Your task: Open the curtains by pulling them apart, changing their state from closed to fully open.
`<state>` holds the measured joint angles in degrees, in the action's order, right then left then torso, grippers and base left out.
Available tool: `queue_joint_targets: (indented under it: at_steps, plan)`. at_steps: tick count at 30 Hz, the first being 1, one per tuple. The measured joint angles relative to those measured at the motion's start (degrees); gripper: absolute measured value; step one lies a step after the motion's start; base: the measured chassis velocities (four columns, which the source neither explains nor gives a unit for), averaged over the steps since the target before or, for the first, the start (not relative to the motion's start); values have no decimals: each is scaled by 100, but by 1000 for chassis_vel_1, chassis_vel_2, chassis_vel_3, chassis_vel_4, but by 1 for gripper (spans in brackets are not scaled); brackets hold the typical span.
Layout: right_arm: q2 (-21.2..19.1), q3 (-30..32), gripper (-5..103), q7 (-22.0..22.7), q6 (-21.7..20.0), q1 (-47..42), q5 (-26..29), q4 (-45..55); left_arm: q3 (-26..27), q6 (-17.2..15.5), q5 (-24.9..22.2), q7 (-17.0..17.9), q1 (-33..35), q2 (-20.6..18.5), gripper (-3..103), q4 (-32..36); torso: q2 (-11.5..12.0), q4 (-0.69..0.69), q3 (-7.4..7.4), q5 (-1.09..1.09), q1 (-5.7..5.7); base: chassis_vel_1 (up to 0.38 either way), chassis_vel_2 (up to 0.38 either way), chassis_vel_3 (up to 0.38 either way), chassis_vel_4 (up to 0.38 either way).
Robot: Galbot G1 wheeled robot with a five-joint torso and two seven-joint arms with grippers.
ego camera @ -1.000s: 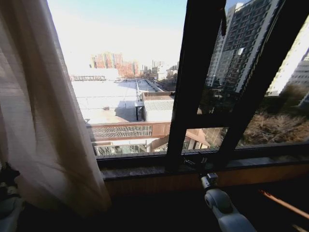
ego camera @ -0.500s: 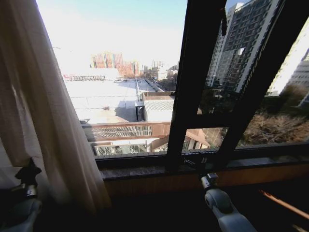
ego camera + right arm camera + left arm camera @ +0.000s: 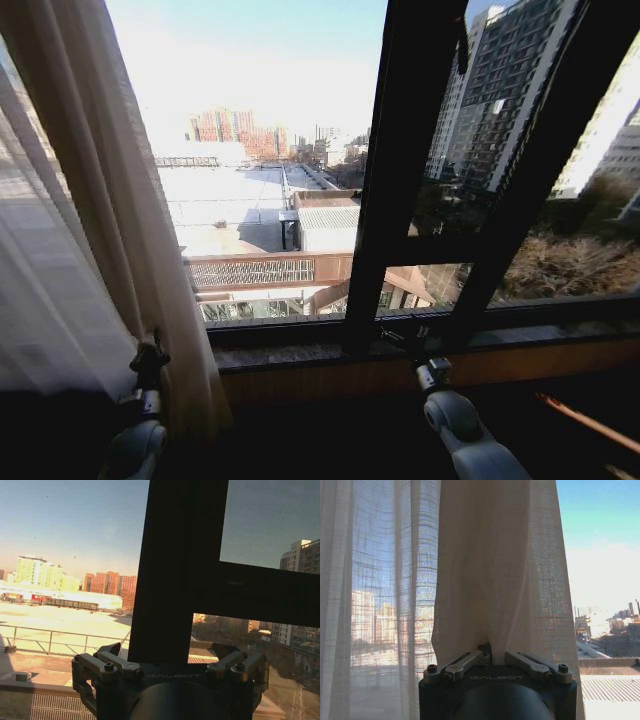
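Note:
A sheer cream curtain (image 3: 90,250) hangs in pleats over the left part of the window, its inner edge reaching down to the sill. My left gripper (image 3: 148,358) is low at that inner edge. In the left wrist view the left gripper (image 3: 492,651) is shut on a fold of the curtain (image 3: 490,570), and the fabric fans upward from between the fingers. My right gripper (image 3: 413,335) is held up at the sill in front of the dark window post. In the right wrist view the right gripper (image 3: 175,652) stands open with nothing in it.
Dark window frame bars (image 3: 405,170) cross the glass at centre and right, and one post (image 3: 180,570) stands right in front of the right gripper. A wooden sill (image 3: 330,355) runs below the glass. Rooftops and tower blocks lie outside.
My left gripper has moved from the far left edge rightward to the curtain's inner edge. The folds around it have shifted and bunched. The right arm has not moved.

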<state>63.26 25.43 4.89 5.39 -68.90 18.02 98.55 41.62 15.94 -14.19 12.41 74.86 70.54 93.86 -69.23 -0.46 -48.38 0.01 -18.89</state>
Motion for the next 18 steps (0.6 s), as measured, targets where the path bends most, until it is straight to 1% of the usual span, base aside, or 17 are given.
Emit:
queue_joint_targets:
  at_steps: [1, 2, 3, 4, 5, 6, 7, 8, 12, 13, 14, 15, 17, 18]
  plan:
    - [0, 0, 100, 0, 0, 0, 0, 0, 0, -14, -6, 13, -5, -11, 3, -20, 0, 0, 0, 0, 0, 0, 0, 0, 0]
    - [0, 0, 100, 0, 0, 0, 0, 0, 0, -20, -19, 23, -8, -21, 3, -33, 0, 0, 0, 0, 0, 0, 0, 0, 0]
    - [0, 0, 100, 0, 0, 0, 0, 0, 5, -26, -45, 38, -14, -43, 14, -68, 0, 1, 0, -1, 0, 0, 0, 0, 0]
    - [0, 0, 100, 0, 0, 0, 0, 0, 5, -26, -45, 38, -14, -43, 14, -68, 0, 1, 0, -1, 0, 0, 0, 0, 0]
    - [0, 0, 100, 0, 0, 0, 0, 0, 9, -26, -54, 42, -20, -55, 20, -90, 0, 1, 0, -1, 0, 0, 0, 0, 0]
    - [0, 0, 100, 0, 0, 0, 0, 0, 14, -27, -66, 44, -29, -67, 20, -108, 0, 1, 0, -1, 0, 0, 0, 0, 0]
    - [0, 0, 100, 0, 0, 0, 0, 0, 15, -26, -73, 44, -33, -74, 24, -116, 0, 0, 0, -1, 0, 0, 0, 0, 0]
    - [0, 0, 100, 0, 0, 0, 0, 0, 15, -26, -73, 44, -33, -74, 24, -116, 0, 0, 0, -1, 0, 0, 0, 0, 0]
    - [0, 0, 100, 0, 0, 0, 0, 0, 21, -19, -107, 44, -45, -116, 46, -141, 0, 0, 0, -1, 0, 0, 0, 0, 0]
    - [0, 0, 100, 0, 0, 0, 0, 0, 21, -19, -107, 44, -45, -116, 46, -141, 0, 0, 0, -1, 0, 0, 0, 0, 0]
    - [0, 0, 100, 0, 0, 0, 0, 0, 22, -17, -114, 44, -45, -117, 51, -142, 0, 1, 0, -1, 0, 0, 0, 0, 0]
    - [0, 0, 100, 0, 0, 0, 0, 0, 22, -15, -119, 43, -45, -117, 51, -142, 0, 1, 0, -1, 0, 0, 0, 0, 0]
    - [0, 0, 100, 0, 0, 0, 0, 0, 5, 3, -134, 35, -36, -100, 62, -155, 0, 1, 0, 0, 0, 0, 0, 0, 0]
    - [0, 0, 100, 0, 0, 0, 0, 0, 5, 3, -134, 35, -36, -100, 62, -155, 0, 1, 0, 0, 0, 0, 0, 0, 0]
